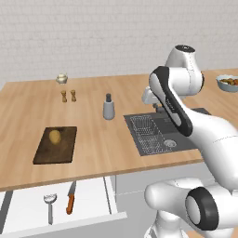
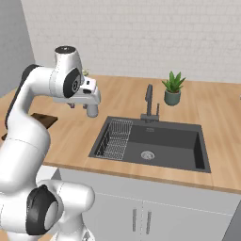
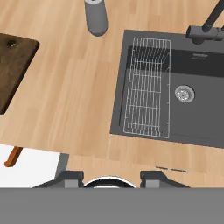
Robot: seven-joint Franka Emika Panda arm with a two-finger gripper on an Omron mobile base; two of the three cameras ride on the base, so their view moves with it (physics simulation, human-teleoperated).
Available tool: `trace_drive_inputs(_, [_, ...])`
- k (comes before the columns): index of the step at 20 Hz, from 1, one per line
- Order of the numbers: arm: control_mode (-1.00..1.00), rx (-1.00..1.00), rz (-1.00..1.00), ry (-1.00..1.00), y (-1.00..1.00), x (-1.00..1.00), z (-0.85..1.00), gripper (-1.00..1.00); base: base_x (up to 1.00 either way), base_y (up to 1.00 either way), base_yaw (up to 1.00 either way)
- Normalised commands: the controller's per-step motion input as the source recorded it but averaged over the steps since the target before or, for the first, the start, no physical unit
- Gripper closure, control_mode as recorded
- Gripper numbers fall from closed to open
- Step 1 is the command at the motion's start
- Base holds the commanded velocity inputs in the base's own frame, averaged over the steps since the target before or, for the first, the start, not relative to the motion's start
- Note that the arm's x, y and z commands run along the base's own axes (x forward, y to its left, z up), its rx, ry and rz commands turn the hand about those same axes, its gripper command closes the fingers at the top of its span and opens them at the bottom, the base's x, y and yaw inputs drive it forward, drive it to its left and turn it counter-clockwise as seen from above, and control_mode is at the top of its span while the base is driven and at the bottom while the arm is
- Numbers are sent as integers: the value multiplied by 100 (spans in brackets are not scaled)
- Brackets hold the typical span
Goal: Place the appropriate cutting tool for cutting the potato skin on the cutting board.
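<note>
**Peeler lies low and to the left of our hand, in the open drawer**

Our hand point(image 3: 111, 176) hangs high over the counter point(image 1: 93, 135), roughly above the strip between the cutting board point(image 1: 56, 145) and the sink point(image 1: 160, 132), looking straight down. Its two fingertips stand apart with nothing between them, so we carry nothing yet.

The cutting tool point(image 1: 49, 207), the all-grey peeler, rests in the open drawer point(image 1: 28, 204) below the counter's front edge. It lies with its rounded head toward the counter and its slim handle pointing out toward us, so its long axis runs front to back. Just beside it, on the side nearer the arm, lies the knife point(image 1: 70, 197) with the orange-brown handle, roughly parallel; in the hand view only that handle's end shows at the lower left.

The potato point(image 1: 55, 136) sits on the far half of the board, which leaves the near half bare.

We judge the coming move as a swing left, toward us and well down, past the counter edge. The hand should close across the handle, and stay clear of the knife.
</note>
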Motion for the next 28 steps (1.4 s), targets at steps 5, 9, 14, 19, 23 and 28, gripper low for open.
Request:
trace_drive_inputs(5, [-100,1,2,-1,11,-45,-10,-100,0,0,0])
trace_drive_inputs(9, [-100,2,0,1,97,-73,-55,-100,0,0,0])
trace_drive_inputs(14, [-100,0,-1,1,100,-53,-61,-100,0,0,0])
trace_drive_inputs(19, [-100,1,-8,5,100,-16,-61,-100,0,0,0])
trace_drive_inputs(23, [-100,3,-10,6,100,-28,-45,-100,0,0,0])
trace_drive_inputs(28, [-100,0,-20,10,100,-35,-46,-100,0,0,0])
